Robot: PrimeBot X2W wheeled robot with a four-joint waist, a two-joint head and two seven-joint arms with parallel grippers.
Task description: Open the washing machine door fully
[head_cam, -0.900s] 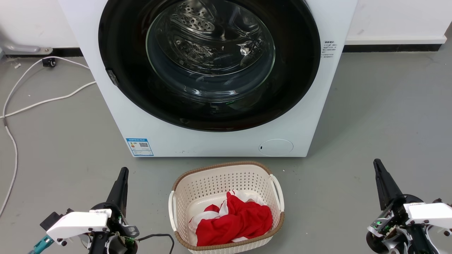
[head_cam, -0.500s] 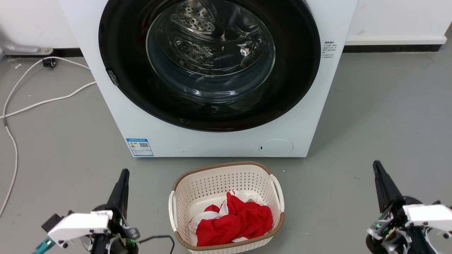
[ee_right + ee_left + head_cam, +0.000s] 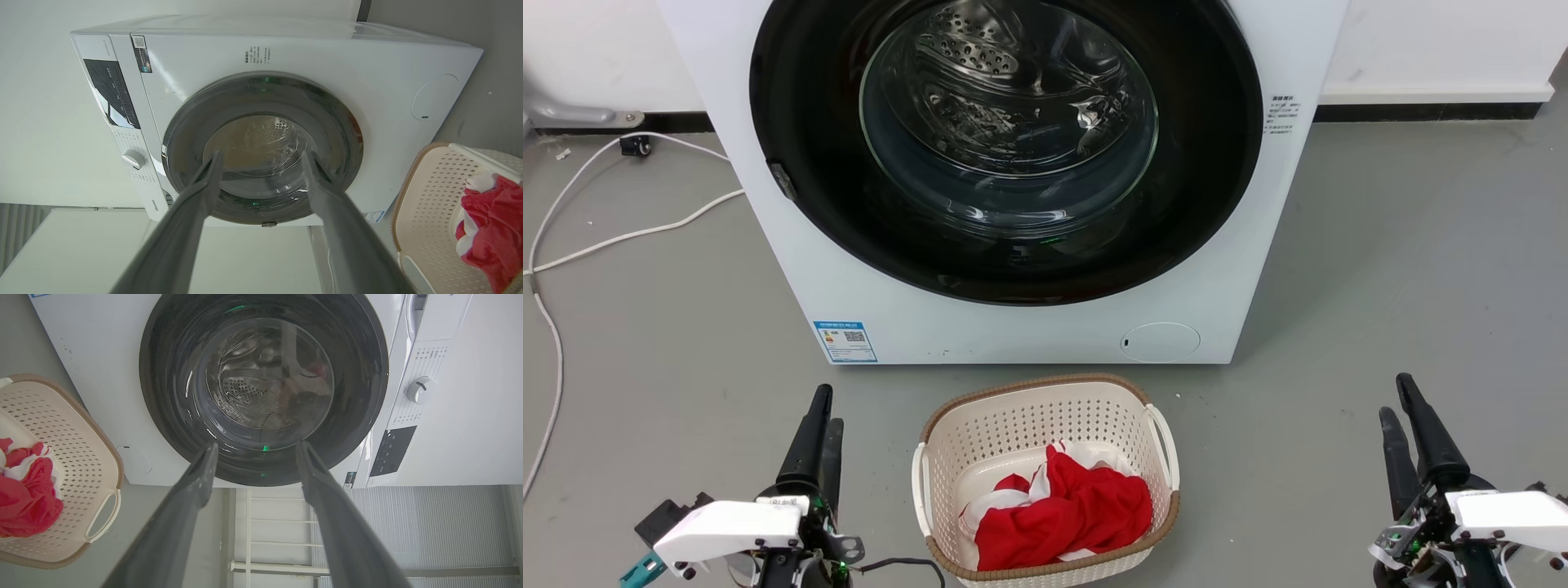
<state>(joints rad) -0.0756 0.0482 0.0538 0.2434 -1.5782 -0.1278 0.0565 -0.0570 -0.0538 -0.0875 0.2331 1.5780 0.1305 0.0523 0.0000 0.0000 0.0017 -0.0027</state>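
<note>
Left tool (image 3: 830, 407) and right tool (image 3: 1394, 395) both open and empty; washing machine door (image 3: 1009, 139) closed.

Head view: left tool at 7 o'clock, right tool at 5 o'clock, each over the grey floor (image 3: 1380, 269) with fingers pointing toward 12 o'clock, parted and gripping nothing. Both wrist views show each pair of fingers spread wide, with the door framed between the tips and well apart from them. Between the tools, at 6 o'clock, a cream basket (image 3: 1045, 382) sits on the floor just in front of the washer (image 3: 792, 269) and holds red and white cloth (image 3: 1062, 510). The door is at 12 o'clock, lying flat against the white washer front, with the steel drum visible through its glass. A small round white flap (image 3: 1160, 341) sits at the door's 5 o'clock. A white cable (image 3: 621, 237) lies on the floor at 9 o'clock.
</note>
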